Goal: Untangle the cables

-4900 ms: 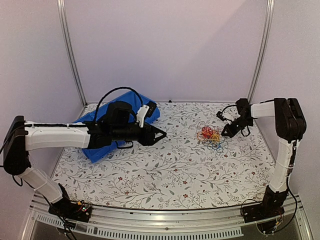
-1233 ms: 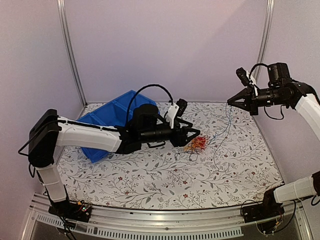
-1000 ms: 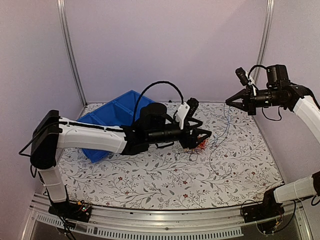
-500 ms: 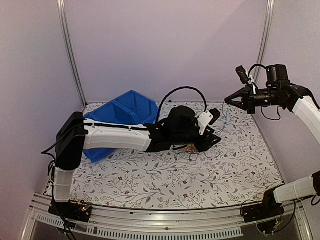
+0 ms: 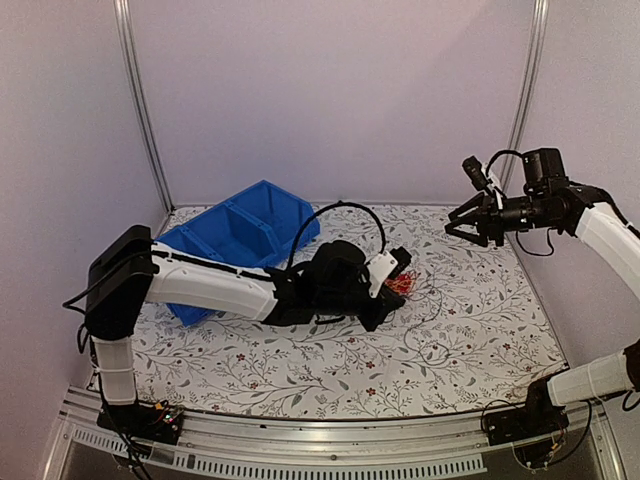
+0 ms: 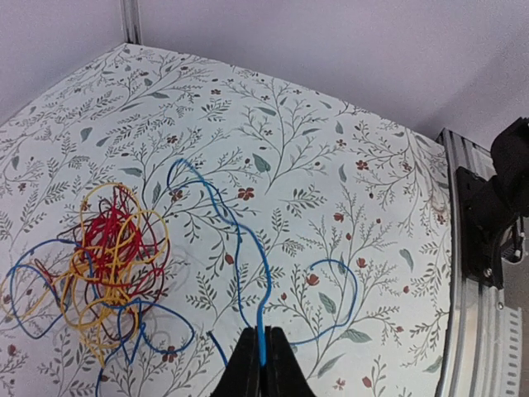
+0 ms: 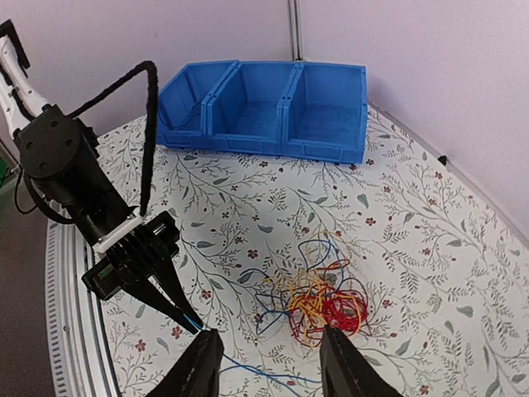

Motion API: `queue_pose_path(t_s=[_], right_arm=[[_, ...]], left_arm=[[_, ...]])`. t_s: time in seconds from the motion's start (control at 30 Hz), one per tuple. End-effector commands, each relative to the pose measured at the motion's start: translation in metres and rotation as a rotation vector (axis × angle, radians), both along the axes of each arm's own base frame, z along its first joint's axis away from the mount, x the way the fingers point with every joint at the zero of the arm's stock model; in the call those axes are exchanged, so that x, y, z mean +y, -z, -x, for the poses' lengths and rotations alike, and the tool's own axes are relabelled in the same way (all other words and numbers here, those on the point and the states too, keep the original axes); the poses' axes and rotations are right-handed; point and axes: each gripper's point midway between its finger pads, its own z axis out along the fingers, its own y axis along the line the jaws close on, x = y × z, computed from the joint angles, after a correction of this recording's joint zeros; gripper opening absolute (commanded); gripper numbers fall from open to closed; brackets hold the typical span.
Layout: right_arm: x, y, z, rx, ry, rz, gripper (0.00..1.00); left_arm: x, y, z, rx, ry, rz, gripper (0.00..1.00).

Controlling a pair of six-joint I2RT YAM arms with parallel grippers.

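The cables (image 5: 402, 284) lie as a small knot of red, orange-yellow, blue and dark wire in the middle of the floral table. In the left wrist view the knot (image 6: 111, 256) sits to the left, and one blue strand (image 6: 240, 240) separate from it hangs from my left gripper (image 6: 262, 357), which is shut on that strand. From above, the left gripper (image 5: 384, 308) is low, just near-left of the knot. My right gripper (image 5: 450, 222) hangs high at the right, open and empty. Its view shows the knot (image 7: 322, 302) below the open right gripper (image 7: 269, 372).
A blue bin (image 5: 240, 225) with three compartments stands at the back left, also in the right wrist view as the bin (image 7: 264, 112). The left arm (image 5: 210, 285) stretches across the left half of the table. A metal rail (image 6: 483, 331) edges the table.
The right gripper has opened and let go of the blue strand, which dropped to the table. The left arm pulled back from beyond the knot, lowered, and shut on the blue strand.
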Motion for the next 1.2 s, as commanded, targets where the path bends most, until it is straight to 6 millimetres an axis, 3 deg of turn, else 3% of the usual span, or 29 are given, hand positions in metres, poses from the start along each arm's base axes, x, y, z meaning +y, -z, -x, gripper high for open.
queue_pose_path(t_s=[0.0, 0.2, 0.4, 0.6, 0.67, 0.87, 1.07, 1.1, 1.17], right_arm=[[-0.012, 0.065, 0.006, 0.028, -0.019, 0.172, 0.55], [-0.025, 0.163, 0.028, 0.177, -0.089, 0.371, 0.61], [-0.021, 0.224, 0.060, 0.294, -0.175, 0.494, 0.64], [0.002, 0.237, 0.108, 0.227, -0.346, 0.545, 0.70], [0.005, 0.243, 0.115, 0.202, -0.366, 0.585, 0.72], [0.011, 0.262, 0.113, 0.247, -0.362, 0.628, 0.72], [0.027, 0.277, 0.129, 0.254, -0.441, 0.643, 0.76], [0.028, 0.280, 0.127, 0.250, -0.433, 0.655, 0.74], [0.029, 0.285, 0.119, 0.249, -0.396, 0.675, 0.58]], left_arm=[[0.022, -0.026, 0.014, 0.068, -0.049, 0.085, 0.00], [0.064, 0.004, 0.028, 0.187, -0.125, 0.060, 0.00], [0.082, 0.014, 0.032, 0.220, -0.168, 0.053, 0.00], [0.084, 0.016, 0.032, 0.219, -0.172, 0.047, 0.00], [0.083, 0.016, 0.032, 0.218, -0.170, 0.046, 0.00], [0.082, 0.009, 0.032, 0.211, -0.168, 0.054, 0.00], [0.090, -0.007, 0.028, 0.188, -0.201, 0.070, 0.00], [0.091, -0.010, 0.028, 0.185, -0.205, 0.071, 0.00], [0.094, -0.014, 0.027, 0.178, -0.211, 0.069, 0.00]])
